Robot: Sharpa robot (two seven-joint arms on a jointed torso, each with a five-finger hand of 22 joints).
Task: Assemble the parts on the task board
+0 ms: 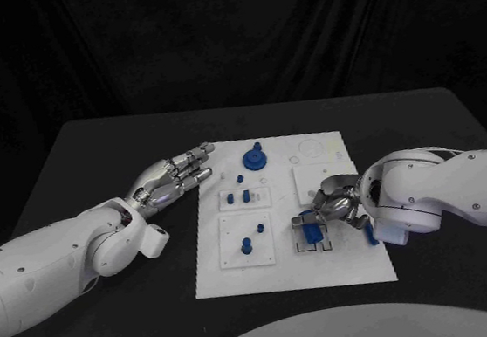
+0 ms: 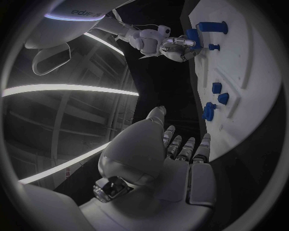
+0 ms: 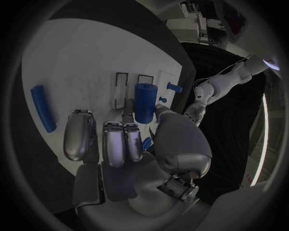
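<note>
While the blue cylinder [image 3: 144, 102] stands pinched in the right hand [image 1: 334, 210] over the slotted near-right block [image 1: 315, 238] of the task board [image 1: 294, 276], its long axis runs along the slots. A blue bar [image 1: 370, 234] lies just beside that hand. The left hand [image 1: 175, 178] hovers open, fingers extended, over the board's far-left edge, farther from the work.

No readable text, label, brand or number stands on the white board [image 1: 297, 267], the blue parts or the counter [image 1: 87, 152]. Faint marks on a white shell [image 2: 78, 17] above the left wrist cannot be made out.
</note>
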